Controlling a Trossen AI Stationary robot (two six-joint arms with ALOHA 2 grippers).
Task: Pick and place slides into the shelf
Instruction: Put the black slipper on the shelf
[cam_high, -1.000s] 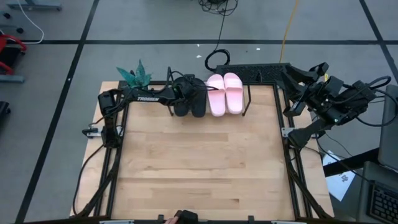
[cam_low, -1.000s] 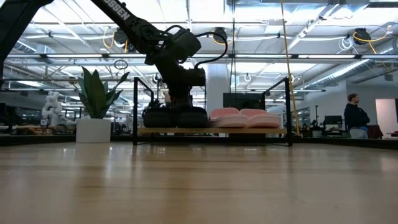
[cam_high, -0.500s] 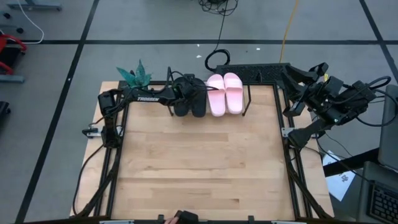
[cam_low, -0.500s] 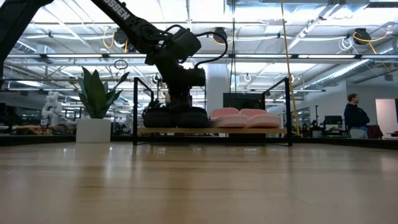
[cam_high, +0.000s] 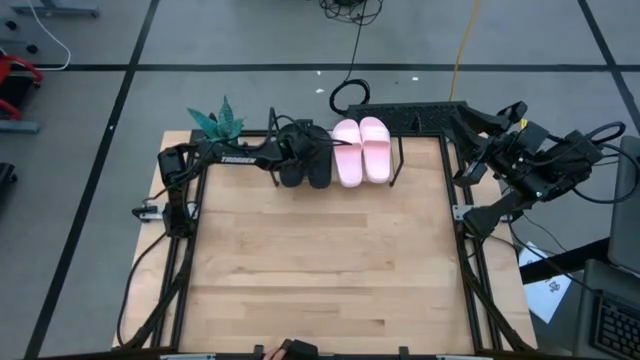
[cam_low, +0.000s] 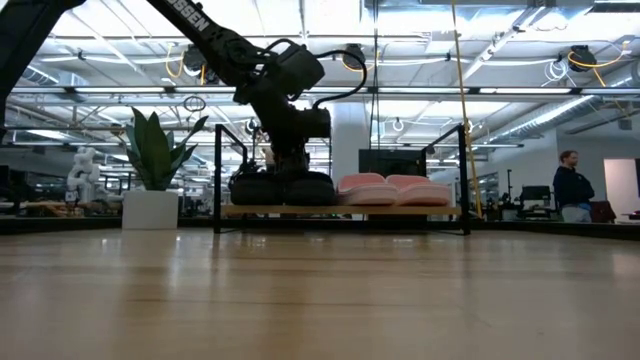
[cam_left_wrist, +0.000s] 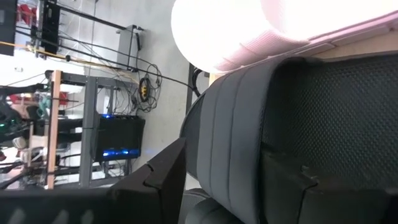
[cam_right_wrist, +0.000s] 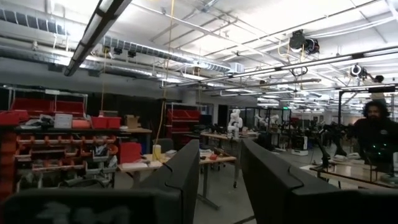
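Note:
All the slides sit on the shelf (cam_low: 340, 211) at the table's far edge. The black pair (cam_high: 305, 165) (cam_low: 280, 188) is to the left of the pink pair (cam_high: 361, 150) (cam_low: 390, 190). My left gripper (cam_high: 297, 148) (cam_low: 290, 165) reaches along the far edge and stands over the black pair, part open around one black slide. My right gripper (cam_high: 470, 122) (cam_right_wrist: 221, 149) waits off the table's right far corner, open and holding nothing. My left gripper (cam_left_wrist: 224, 180) has the wide ribbed strap (cam_left_wrist: 227, 124) of a black slide between its two fingers, coming from above. The slide rests on the shelf board next to the pink pair. How far back the strap reaches cannot be seen.
A potted green plant (cam_high: 215, 120) (cam_low: 155, 150) stands at the far left corner beside the shelf. The shelf's black wire frame (cam_high: 398, 165) rises around the slides. The wooden tabletop (cam_high: 320, 260) lies bare in front of the shelf. A person (cam_low: 572, 187) stands in the room behind.

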